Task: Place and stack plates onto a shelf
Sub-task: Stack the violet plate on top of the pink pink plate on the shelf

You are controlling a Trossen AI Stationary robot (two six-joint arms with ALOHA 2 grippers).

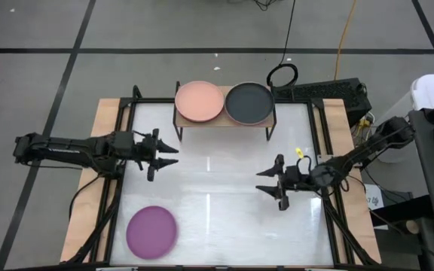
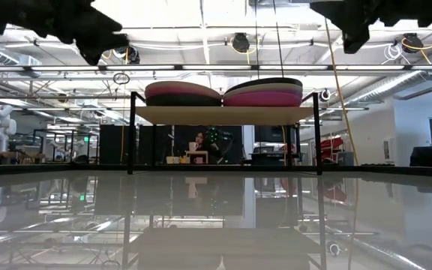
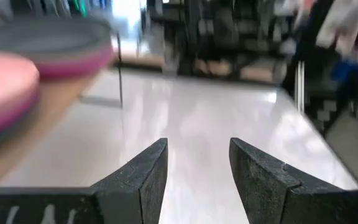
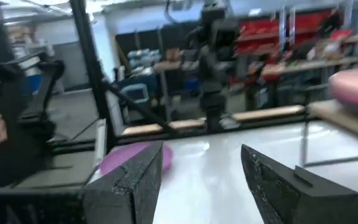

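Note:
The shelf [image 1: 224,123] stands at the table's far edge and carries two stacks of plates. A peach plate [image 1: 199,101] tops the left stack, a black plate [image 1: 248,103] the right. In the low view the left stack [image 2: 184,94] shows pink over black, and the right stack [image 2: 264,91] shows beige, black and magenta layers. One purple plate [image 1: 151,230] lies flat on the table near the left front corner, also in the right wrist view [image 4: 129,155]. My left gripper [image 1: 170,156] hovers open left of centre. My right gripper [image 1: 264,180] hovers open right of centre. Neither holds anything.
The white tabletop [image 1: 217,169] has open room between the two grippers and in front of the shelf. A wooden border and black rails [image 1: 111,181] frame the table. A black cable ring [image 1: 282,74] lies on the floor behind the shelf.

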